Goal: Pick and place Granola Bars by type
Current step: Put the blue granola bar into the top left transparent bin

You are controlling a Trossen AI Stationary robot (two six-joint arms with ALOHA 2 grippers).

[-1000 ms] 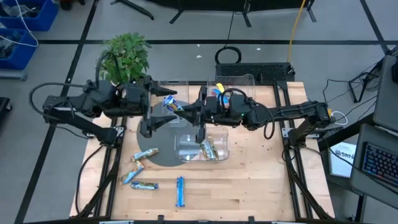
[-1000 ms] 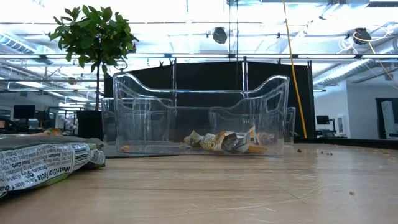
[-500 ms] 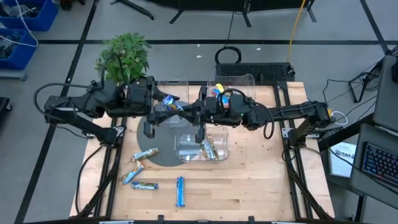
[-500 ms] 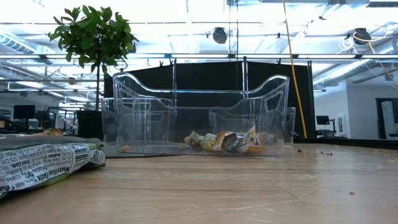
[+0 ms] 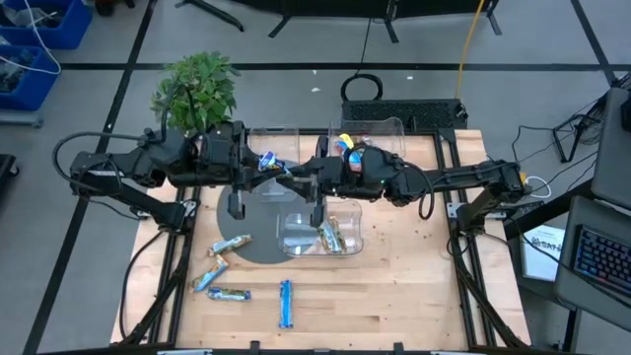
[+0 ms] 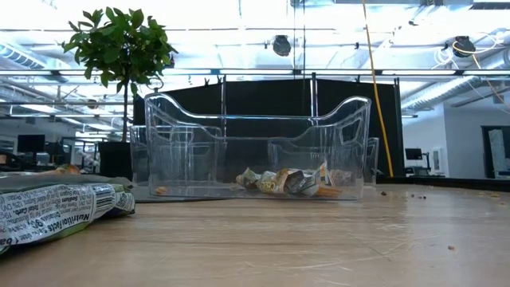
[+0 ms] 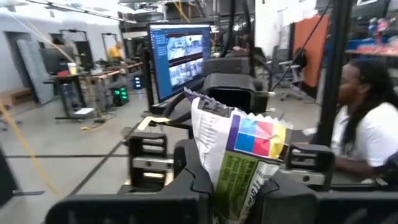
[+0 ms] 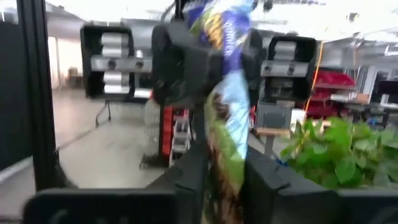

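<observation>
While the two arms are meeting nose to nose above the back of the table (image 5: 394,286), the left gripper (image 5: 258,164) and the right gripper (image 5: 293,176) are both at the same multicolour bar (image 5: 268,163), the left closing on it and the right starting to open, each wrist view showing its own fingers around one end of the wrapper (image 7: 239,155) with the other gripper facing it. This is looking like a handover in mid-air, over the clear bins (image 5: 320,225), one of which is already holding a few bars (image 5: 331,236). More bars are lying loose near the front left of the table (image 5: 222,268), including a blue one (image 5: 285,302). The risk, as I judge it, is in the release: if both let go together, the bar is dropping into whichever bin lies below, perhaps the wrong type; if both are pulling, the thin wrapper is tearing or slipping out.
</observation>
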